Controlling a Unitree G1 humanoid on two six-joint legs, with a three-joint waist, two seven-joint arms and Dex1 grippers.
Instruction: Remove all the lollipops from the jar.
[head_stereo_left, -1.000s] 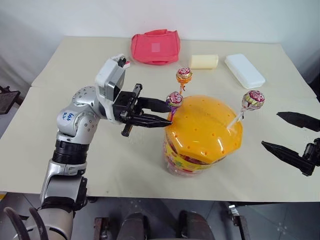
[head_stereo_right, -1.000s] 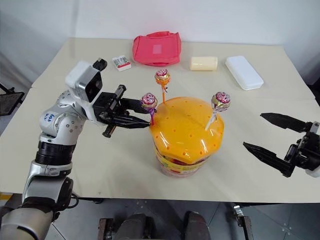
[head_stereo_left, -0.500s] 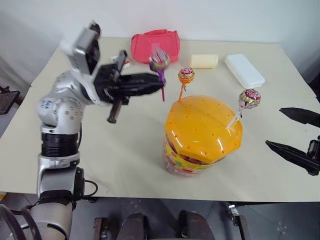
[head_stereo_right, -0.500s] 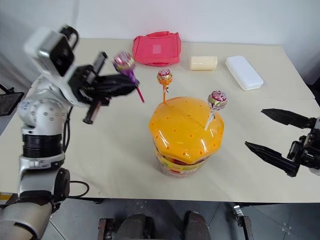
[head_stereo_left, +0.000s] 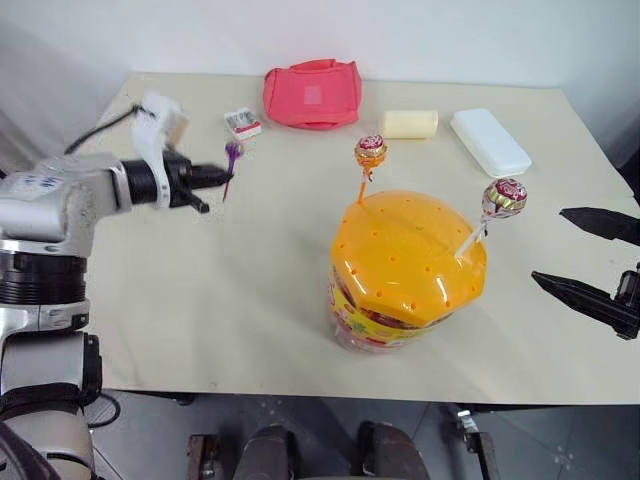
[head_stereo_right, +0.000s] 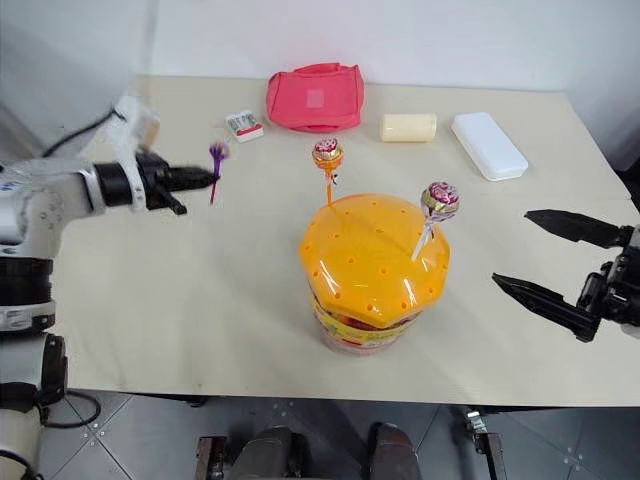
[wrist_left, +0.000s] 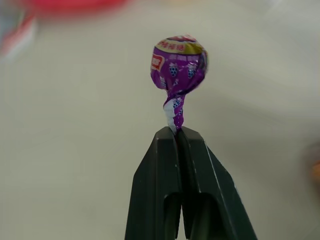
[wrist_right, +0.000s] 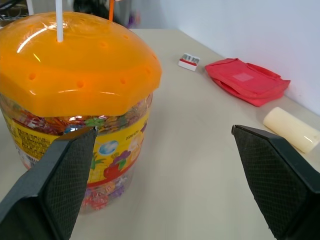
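The jar (head_stereo_left: 405, 265) is a clear tub with an orange, hole-dotted domed lid, standing near the table's front middle. Two lollipops stand in its lid: one on an orange stick (head_stereo_left: 369, 150) at the back and one on a white stick (head_stereo_left: 505, 196) at the right. My left gripper (head_stereo_left: 222, 178) is far to the left of the jar, above the table, shut on the stick of a purple lollipop (wrist_left: 179, 62), whose head sticks out past the fingertips. To the right of the jar my right gripper (head_stereo_left: 548, 244) stands open and empty, pointing at it.
Along the table's far side lie a red pouch (head_stereo_left: 311, 92), a small card box (head_stereo_left: 241, 123), a cream cylinder (head_stereo_left: 408, 123) and a white oblong case (head_stereo_left: 489, 140). Bare tabletop (head_stereo_left: 230, 290) stretches between my left gripper and the jar.
My left gripper closed on the purple lollipop, pulled it up out of the lid and carried it far to the left. The right gripper has stayed in place.
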